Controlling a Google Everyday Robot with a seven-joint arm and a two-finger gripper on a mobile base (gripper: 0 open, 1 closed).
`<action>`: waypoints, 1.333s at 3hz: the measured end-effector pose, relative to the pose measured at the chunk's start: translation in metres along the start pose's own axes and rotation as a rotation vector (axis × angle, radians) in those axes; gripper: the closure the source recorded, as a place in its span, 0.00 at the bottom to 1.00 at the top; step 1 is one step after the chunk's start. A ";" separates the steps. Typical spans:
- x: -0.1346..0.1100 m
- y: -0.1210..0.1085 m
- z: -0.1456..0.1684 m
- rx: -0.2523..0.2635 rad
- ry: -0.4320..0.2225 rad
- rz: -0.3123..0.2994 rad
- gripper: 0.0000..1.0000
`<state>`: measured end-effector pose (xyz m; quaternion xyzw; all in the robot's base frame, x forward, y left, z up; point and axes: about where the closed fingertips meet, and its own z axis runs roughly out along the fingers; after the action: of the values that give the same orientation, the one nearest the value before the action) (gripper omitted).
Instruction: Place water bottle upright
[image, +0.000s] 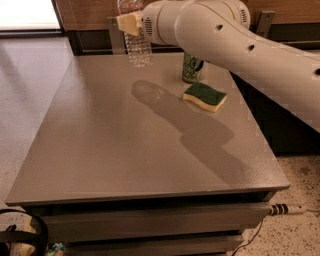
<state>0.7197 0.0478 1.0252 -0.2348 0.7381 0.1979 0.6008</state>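
1. Above the far left part of the flat grey table, the gripper with tan pads hangs at the end of a thick white robot arm that reaches in from the right.
2. Its fingers are clamped on the upper part of a small clear ribbed plastic water bottle.
3. The water bottle stands close to upright in that grasp; its top runs out past the upper edge of the view, so the cap cannot be seen.
4. The bottle's base is clear of the table, and its dark shadow lies on the surface below and a little nearer the camera.
5. A green drink can stands upright on the table to the right of the bottle, its top hidden behind the arm.
6. A sponge with a green top and a yellow underside lies flat just in front of the can, apart from the bottle.
7. A white cable end pokes out under the table's near right corner, above the speckled floor.
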 end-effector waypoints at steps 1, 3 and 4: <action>-0.005 0.004 0.009 -0.043 -0.052 -0.029 1.00; 0.029 -0.090 0.025 -0.132 -0.222 0.111 1.00; 0.026 -0.044 0.040 -0.241 -0.286 0.035 1.00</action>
<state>0.7724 0.0321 0.9915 -0.2619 0.6199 0.3268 0.6636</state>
